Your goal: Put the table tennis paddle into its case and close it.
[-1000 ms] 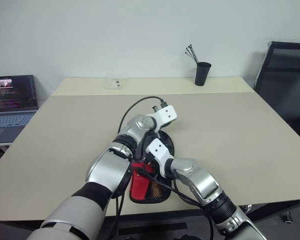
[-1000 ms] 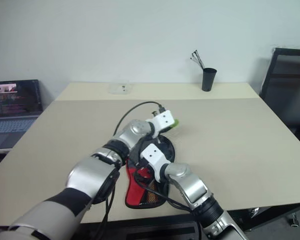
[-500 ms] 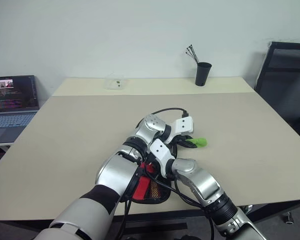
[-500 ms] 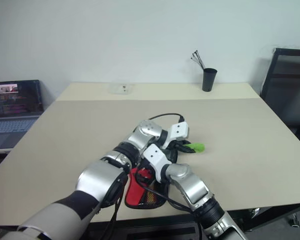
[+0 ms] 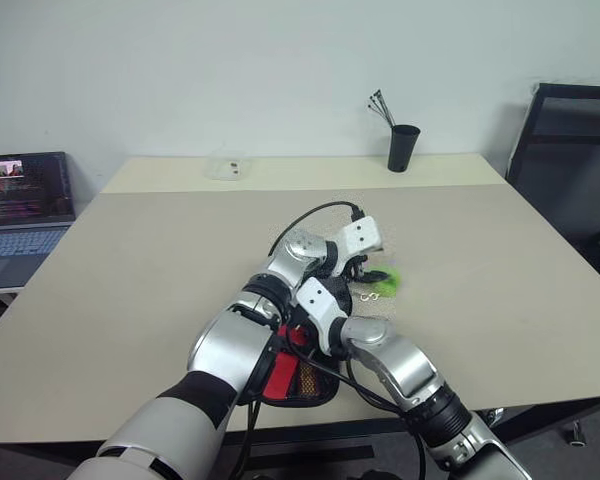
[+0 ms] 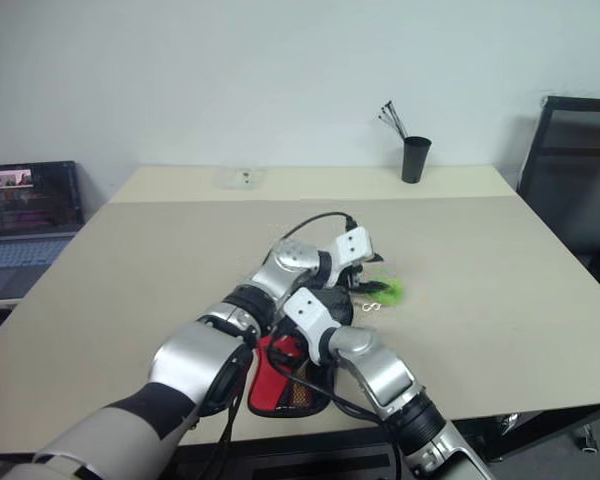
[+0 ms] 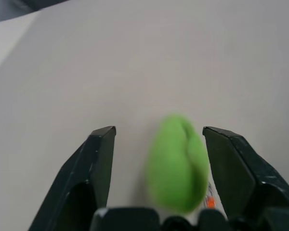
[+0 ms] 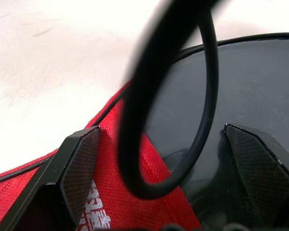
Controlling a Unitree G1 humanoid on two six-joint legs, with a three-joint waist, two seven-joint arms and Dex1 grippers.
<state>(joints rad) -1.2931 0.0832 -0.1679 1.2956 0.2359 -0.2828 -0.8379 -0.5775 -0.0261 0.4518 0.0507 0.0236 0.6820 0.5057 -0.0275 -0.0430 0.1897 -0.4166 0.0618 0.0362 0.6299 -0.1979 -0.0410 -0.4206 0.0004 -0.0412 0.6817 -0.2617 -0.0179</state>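
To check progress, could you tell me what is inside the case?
Cannot tell: the case shows only its black and red outside under both arms; the paddle is not visible.

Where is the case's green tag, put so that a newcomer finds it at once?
Start from the beige table and go to the red-and-black case at its near edge. Just beyond the case's black end lies the tag, between the open fingers of the left hand. It is the one lime-green thing on the table, beside a small metal hook.
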